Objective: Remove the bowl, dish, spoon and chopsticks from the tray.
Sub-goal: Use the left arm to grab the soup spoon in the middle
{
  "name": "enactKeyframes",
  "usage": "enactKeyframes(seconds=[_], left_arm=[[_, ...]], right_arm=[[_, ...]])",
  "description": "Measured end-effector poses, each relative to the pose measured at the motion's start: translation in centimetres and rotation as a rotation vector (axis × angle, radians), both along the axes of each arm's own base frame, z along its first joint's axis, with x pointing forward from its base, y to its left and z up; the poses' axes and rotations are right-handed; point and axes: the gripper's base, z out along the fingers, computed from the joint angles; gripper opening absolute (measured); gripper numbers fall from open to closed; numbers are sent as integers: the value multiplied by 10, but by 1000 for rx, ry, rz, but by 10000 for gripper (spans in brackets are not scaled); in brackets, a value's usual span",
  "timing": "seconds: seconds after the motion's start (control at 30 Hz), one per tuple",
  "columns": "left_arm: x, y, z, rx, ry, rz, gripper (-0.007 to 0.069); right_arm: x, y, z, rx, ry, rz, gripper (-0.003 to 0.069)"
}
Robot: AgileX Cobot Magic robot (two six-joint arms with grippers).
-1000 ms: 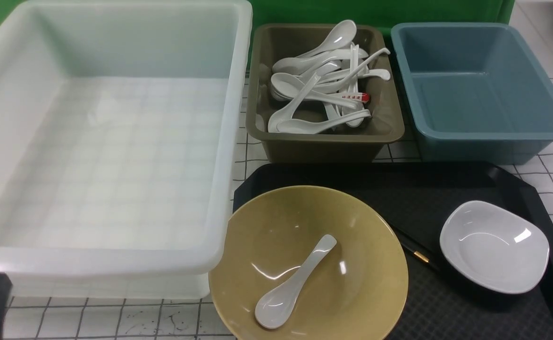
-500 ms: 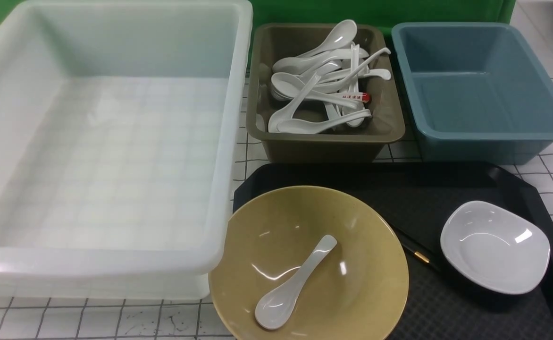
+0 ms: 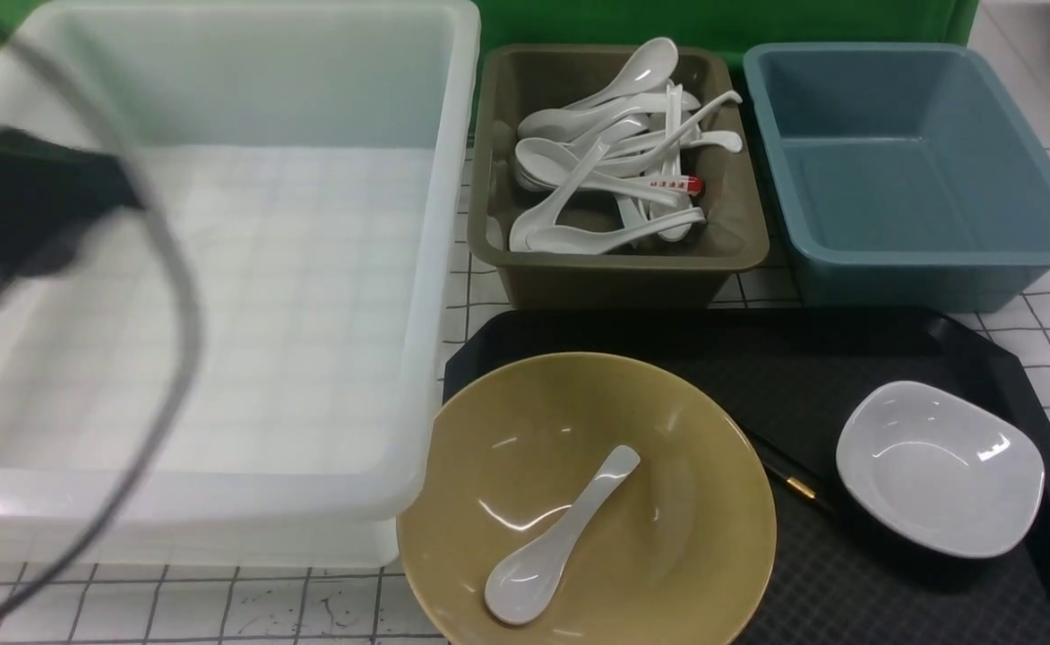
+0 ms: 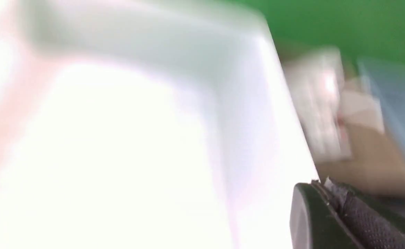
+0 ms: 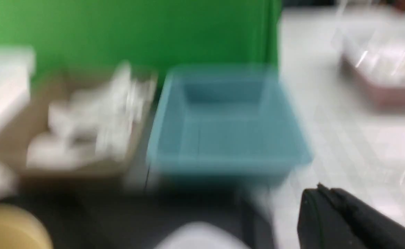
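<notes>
Step in hand: the opening approach. Nothing is lifted yet, and all four pieces are on the tray [image 3: 847, 358].
Left gripper [image 3: 32, 202]: a dark motion blur above the left part of the white tub [image 3: 310, 296], with its cable looping down. Its wrist view shows both padded fingers, shut together.
Right gripper [image 5: 344, 221]: out of the front view. Its own blurred view shows both fingers, also shut together.
Bowl [image 3: 686, 502]: well to the right of the left gripper and nearer the robot, on the tray's left end.
Spoon [image 3: 552, 546]: lies inside the bowl, with its handle pointing away from the robot.
Chopsticks [image 3: 789, 479]: just right of the bowl and partly hidden under its rim.
Dish [image 3: 937, 466]: farthest from the left gripper. It shows at the lower edge of the right wrist view, so it seems to be the right gripper's piece.
Next move: the left gripper probably needs to swing right and down to the spoon or the bowl's rim, opening first.
Change: half a second ago the front view shows no arm; now the left one has swept in. The tray's contents have not moved.
</notes>
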Motion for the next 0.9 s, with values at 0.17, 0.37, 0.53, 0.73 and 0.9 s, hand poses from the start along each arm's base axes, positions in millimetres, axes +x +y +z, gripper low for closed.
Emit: enactKeyframes(seconds=[0.17, 0.37, 0.53, 0.73, 0.9], left_arm=[[30, -84, -23, 159, 179, -467, -6], [51, -165, -60, 370, 296, -720, -6], [58, -215, -97, 614, 324, -848, 82], [61, -242, -147, 741, 416, -903, 350], [69, -239, -163, 819, 444, -830, 447]], right_arm=[[17, 12, -25, -72, 270, 180, 43], [25, 21, -35, -104, 360, 283, 43], [24, 25, -36, -106, 358, 318, 43], [23, 27, -39, -80, 370, 329, 43], [23, 30, -39, -65, 361, 352, 43]])
